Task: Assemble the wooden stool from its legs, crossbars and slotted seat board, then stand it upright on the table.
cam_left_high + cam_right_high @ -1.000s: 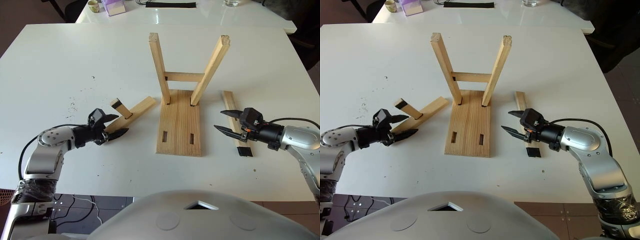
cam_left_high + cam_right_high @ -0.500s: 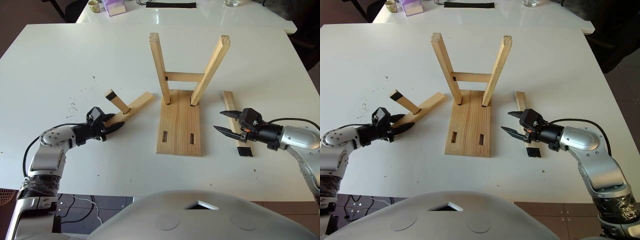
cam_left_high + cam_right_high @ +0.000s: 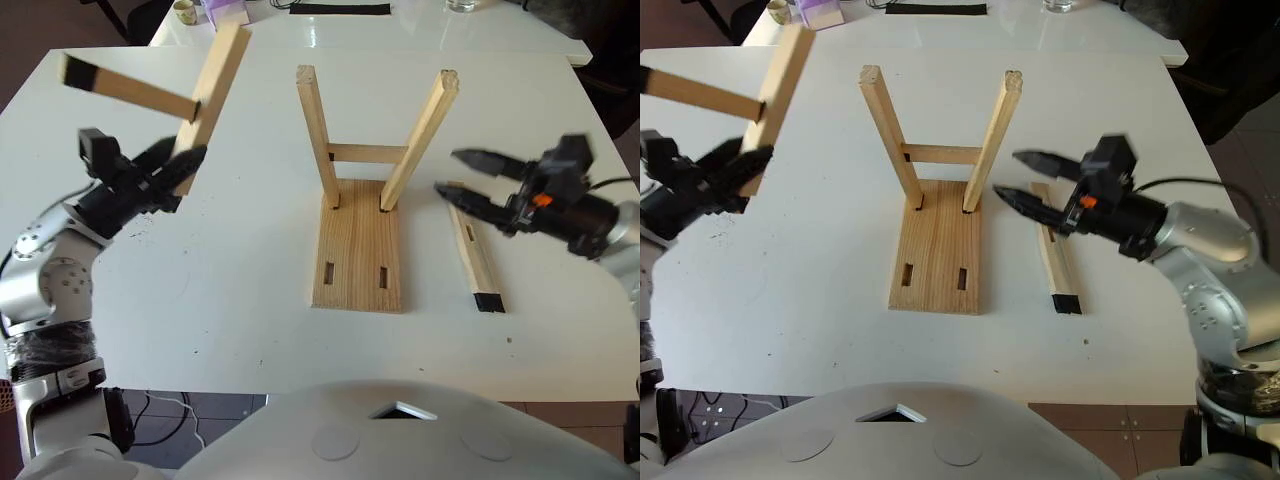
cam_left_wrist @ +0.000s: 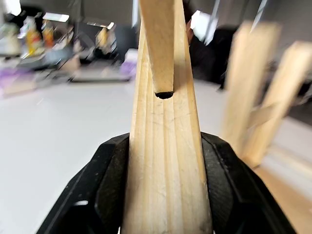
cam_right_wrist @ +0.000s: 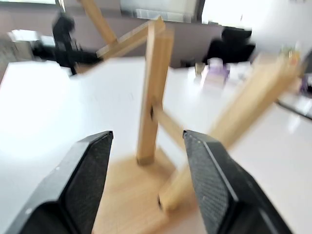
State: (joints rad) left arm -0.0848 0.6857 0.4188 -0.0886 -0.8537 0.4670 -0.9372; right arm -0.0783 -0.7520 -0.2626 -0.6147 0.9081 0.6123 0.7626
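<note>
left fingers (image 4: 112,170): clamped tight on both faces of a leg (image 4: 165,161), with the wood filling the gap between them.
left gripper (image 3: 168,168): it grips the low end of that leg, so the long part and its side crossbar (image 3: 125,88) stick up and out in the air, well left of the seat board.
risk, left: that's a top-heavy hold. i'd judge the leg could swivel in the pads, and then its end would come in crooked at the empty slots (image 3: 329,270).
right fingers (image 5: 85,180): about half open, nothing between them.
right gripper (image 3: 450,172): hovering just beside the right upright leg (image 3: 420,135), above the loose leg (image 3: 473,255) lying on the table (image 3: 200,300).
risk, right: the open tips are very near that upright. a nudge could lever it out of its slot or rock both standing legs.
seat board (image 3: 357,262): flat on the table, two legs up in the far slots with the fixed crossbar (image 3: 368,153) between them, near slots bare.
risk, board: nothing pins it down, so pressing a leg in could slide it or tip the frame over.
</note>
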